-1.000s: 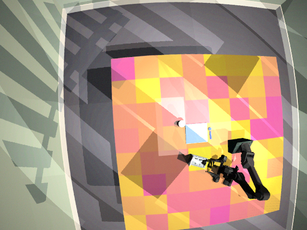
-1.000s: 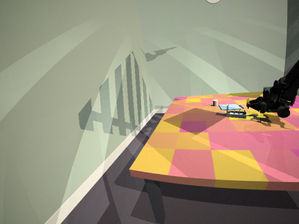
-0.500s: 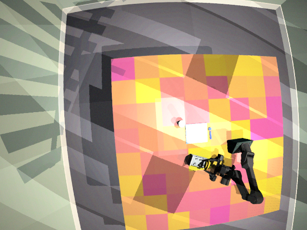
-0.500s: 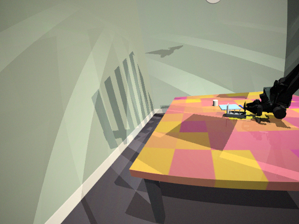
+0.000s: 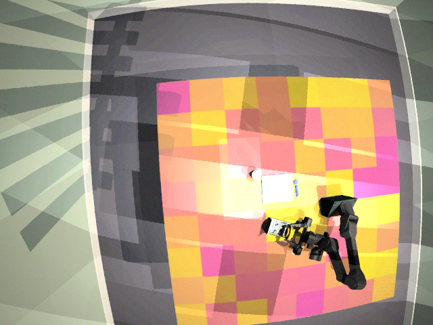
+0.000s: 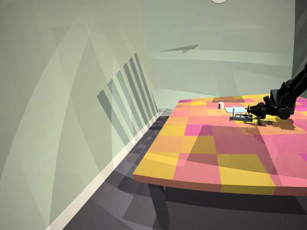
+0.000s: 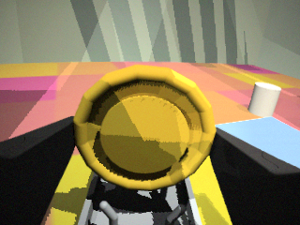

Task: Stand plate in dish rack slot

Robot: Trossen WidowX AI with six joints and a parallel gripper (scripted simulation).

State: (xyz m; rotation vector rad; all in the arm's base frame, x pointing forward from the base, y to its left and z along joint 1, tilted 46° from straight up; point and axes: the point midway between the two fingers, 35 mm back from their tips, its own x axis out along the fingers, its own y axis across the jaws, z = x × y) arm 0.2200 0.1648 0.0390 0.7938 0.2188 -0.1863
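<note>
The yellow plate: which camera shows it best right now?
The wrist view: the plate fills the frame, upright and face-on between the hand's two dark fingers, above the dish rack. The top view shows only a dark sliver at the rack's end; in the exterior view it is too small to make out.

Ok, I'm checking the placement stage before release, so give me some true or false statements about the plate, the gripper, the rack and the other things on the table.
1. The gripper is shut on the round yellow plate. True.
2. The plate lies flat on the table. False: it stands on edge between the fingers, its face toward the wrist camera.
3. The grey wire dish rack sits directly below the plate. True.
4. The white cylinder stands on the light blue square mat. False: it stands on the table beside it.
5. The gripper has let go and moved away. False: it is over the rack, gripping the plate.
</note>
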